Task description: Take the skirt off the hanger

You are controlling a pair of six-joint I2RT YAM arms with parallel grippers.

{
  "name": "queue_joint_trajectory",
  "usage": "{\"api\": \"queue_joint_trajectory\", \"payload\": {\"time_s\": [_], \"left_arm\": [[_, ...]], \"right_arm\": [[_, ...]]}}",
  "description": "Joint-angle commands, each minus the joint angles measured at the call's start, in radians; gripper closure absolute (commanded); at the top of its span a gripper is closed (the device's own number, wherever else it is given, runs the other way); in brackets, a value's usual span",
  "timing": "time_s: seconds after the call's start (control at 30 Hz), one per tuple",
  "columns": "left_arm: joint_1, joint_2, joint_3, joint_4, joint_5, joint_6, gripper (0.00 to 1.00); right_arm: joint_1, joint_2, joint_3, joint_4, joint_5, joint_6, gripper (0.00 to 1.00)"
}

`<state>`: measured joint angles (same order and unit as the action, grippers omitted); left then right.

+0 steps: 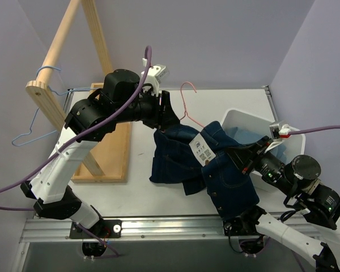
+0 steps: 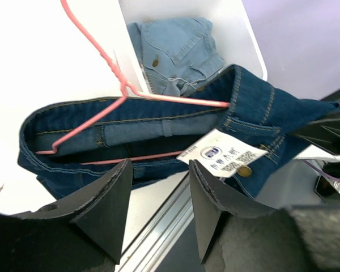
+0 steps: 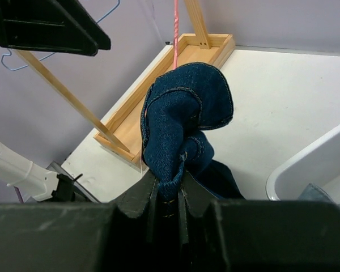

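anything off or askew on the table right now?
Nothing spilled or damaged. The skirt hangs bunched and twisted above the table, with the pink hanger lying skewed inside its waistband. The right gripper has its jaws shut on one edge, lifting that end into a crumpled peak.

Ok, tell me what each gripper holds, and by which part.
The right gripper pinches the denim skirt by a bunched fold of its stitched edge. The left gripper is open above the skirt, holding nothing.
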<state>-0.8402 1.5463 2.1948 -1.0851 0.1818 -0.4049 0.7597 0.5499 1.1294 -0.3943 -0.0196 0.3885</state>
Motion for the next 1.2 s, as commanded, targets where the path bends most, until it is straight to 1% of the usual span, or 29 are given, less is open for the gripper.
{"api": "queue_joint_trajectory", "payload": {"time_s": [0.0,0.13,0.17,0.2,0.33,0.53,0.67,0.83,0.9,0.97,1.0,1.07,1.17], "left_arm": [[0.023,0.003,0.046,-0.013,-0.022,0.012,0.46],[0.041,0.024,0.048,0.016,0.011,-0.003,0.46],[0.041,0.034,0.049,0.022,0.013,-0.006,0.45],[0.044,0.038,0.052,0.022,0.013,-0.008,0.42],[0.059,0.054,0.053,0.03,0.007,-0.012,0.39],[0.072,0.066,0.026,0.065,0.007,-0.026,0.38],[0.076,0.054,-0.024,0.109,-0.001,-0.043,0.38],[0.079,0.055,-0.044,0.145,-0.004,-0.049,0.39],[0.078,0.058,-0.047,0.152,0.004,-0.055,0.43],[0.079,0.057,-0.052,0.159,0.01,-0.057,0.51],[0.079,0.057,-0.056,0.162,0.016,-0.058,0.64],[0.079,0.046,-0.067,0.183,0.021,-0.066,0.77],[0.079,0.031,-0.086,0.2,0.025,-0.069,0.9]], "right_arm": [[-0.005,-0.022,0.039,0.106,-0.037,0.024,1.0],[-0.005,-0.012,0.052,0.103,-0.068,0.023,1.0],[-0.005,-0.008,0.052,0.103,-0.074,0.024,1.0],[-0.005,-0.007,0.05,0.106,-0.086,0.026,1.0],[-0.007,-0.01,0.035,0.141,-0.114,0.035,1.0],[-0.01,-0.011,0.027,0.207,-0.157,0.05,1.0],[-0.013,-0.001,0.03,0.216,-0.164,0.053,1.0],[-0.013,-0.007,0.018,0.242,-0.172,0.065,1.0],[-0.011,-0.007,0.015,0.248,-0.169,0.067,1.0],[-0.013,-0.01,0.015,0.252,-0.169,0.069,1.0],[-0.013,-0.01,0.015,0.252,-0.169,0.069,1.0],[-0.014,-0.008,0.013,0.249,-0.171,0.07,1.0],[-0.014,-0.015,0.001,0.249,-0.169,0.078,1.0]]}}
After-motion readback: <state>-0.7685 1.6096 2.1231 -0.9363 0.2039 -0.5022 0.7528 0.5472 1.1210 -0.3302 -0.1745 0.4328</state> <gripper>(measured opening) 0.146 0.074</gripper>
